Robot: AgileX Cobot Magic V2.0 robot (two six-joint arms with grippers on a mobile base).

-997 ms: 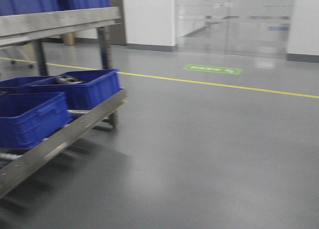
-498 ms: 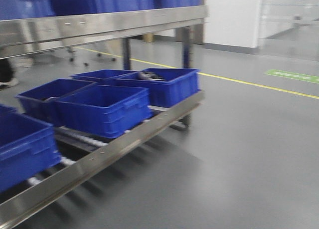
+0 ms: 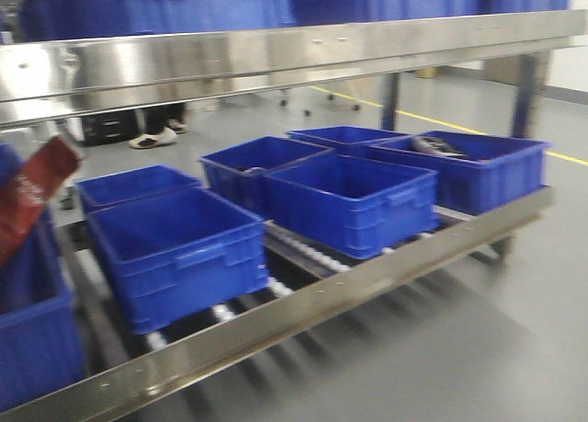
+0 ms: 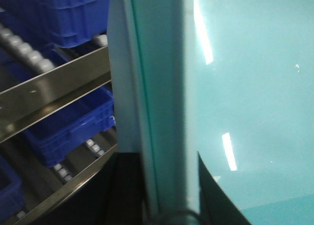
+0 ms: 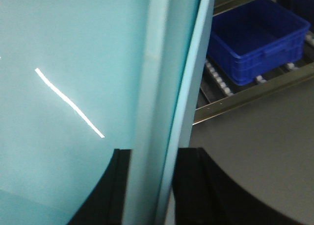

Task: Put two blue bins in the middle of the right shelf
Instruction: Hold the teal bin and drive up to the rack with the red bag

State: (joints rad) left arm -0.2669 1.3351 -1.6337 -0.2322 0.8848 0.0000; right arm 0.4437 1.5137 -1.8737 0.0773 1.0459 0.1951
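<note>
A: Looking down the left wrist view, the bin (image 4: 245, 87) fills the right two thirds of the frame. It's pale, glossy plastic with ceiling lights streaking across it.

B: And the left end effector (image 4: 164, 159) is clamped on it. There's a black finger (image 4: 216, 200) on either side of the wall at the bottom edge, with the rim running up between them.

A: Same story in the right wrist view. The right end effector (image 5: 154, 154) is pinched narrow on the wall at the bottom of the frame, and only plastic sits in the gap.

B: So the bin hangs between the two arms, not on any shelf. Is it one bin or two nested?

A: Can't tell from here. In the front view, the middle shelf (image 3: 303, 59) is that mirror-bright rail across the top, with blurred dark-blue shapes standing on it. Below it, crates (image 3: 175, 252) sit on rollers (image 3: 308, 256).

B: How will the bin handle?

A: Light, I'd judge, since the walls are thin and nothing shows inside. But it's smooth and shiny, so it'll be slippery under a pinch. A wall that thin will bow if one arm pulls ahead of the other.

B: Then the best hold is right where they have it. That's on opposite walls at the rim, where the lip stiffens the plastic.

A: Agreed. Keep both arms level and lift the bottom over that rail before sliding in. If it tilts, I'd expect the grip to creep.
</note>
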